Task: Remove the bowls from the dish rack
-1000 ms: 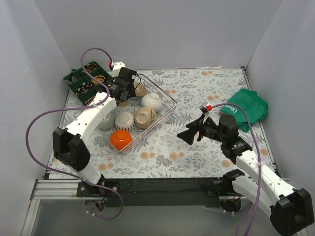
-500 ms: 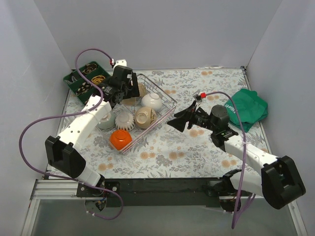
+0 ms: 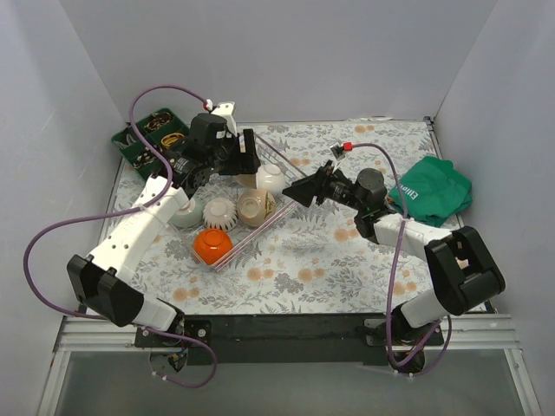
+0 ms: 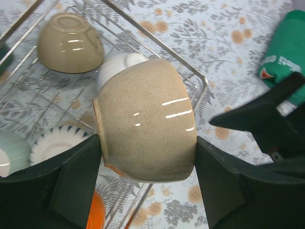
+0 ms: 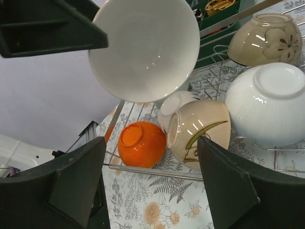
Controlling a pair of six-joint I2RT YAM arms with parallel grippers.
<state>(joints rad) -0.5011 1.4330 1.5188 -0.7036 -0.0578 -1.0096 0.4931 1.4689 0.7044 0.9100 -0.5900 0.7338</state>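
Note:
The dish rack (image 3: 282, 156) is a silver wire basket at the left of the table. My left gripper (image 3: 243, 163) is shut on a speckled tan bowl (image 4: 145, 119) and holds it on its side above the rack's right part. The bowl's white inside (image 5: 145, 45) faces my right gripper. My right gripper (image 3: 295, 192) is open and empty at the rack's right corner, close to the held bowl. In the rack lie a white bowl (image 3: 270, 178), a cream leaf-patterned bowl (image 3: 254, 208), a ribbed white bowl (image 3: 218, 211), an orange bowl (image 3: 212, 245), a pale green bowl (image 3: 186, 215) and a tan bowl (image 4: 70, 43).
A green compartment tray (image 3: 147, 139) of small items stands at the back left, behind the rack. A green cloth (image 3: 434, 191) lies at the right. White walls close in the table on three sides.
My left gripper has moved right and up over the rack with the tan bowl. My right arm has swung left, bringing its open gripper to the rack's right corner.

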